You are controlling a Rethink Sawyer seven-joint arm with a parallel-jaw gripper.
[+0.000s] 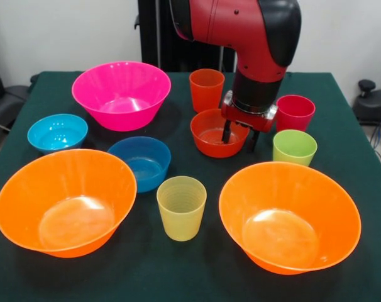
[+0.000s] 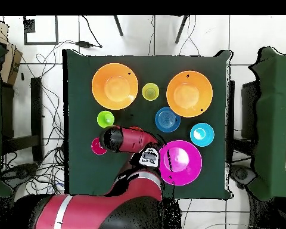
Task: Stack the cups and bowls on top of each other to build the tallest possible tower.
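In the front view the hand (image 1: 240, 136) hangs straight down over the small red-orange bowl (image 1: 214, 134), its two dark fingers spread and straddling the bowl's rim at about 3 o'clock: one finger inside the bowl, one outside it, nothing clamped yet. That is my reading; whether either finger touches the wall cannot be told. The bowl sits upright on the bench (image 1: 341, 113), with the orange cup (image 1: 206, 89) at its 11 o'clock, the red-pink cup (image 1: 295, 112) at 2 o'clock and the lime green cup (image 1: 294, 146) at 3 o'clock beyond the hand. From overhead, the arm (image 2: 130, 139) hides the hand, the orange cup and all but a sliver of this bowl's rim.
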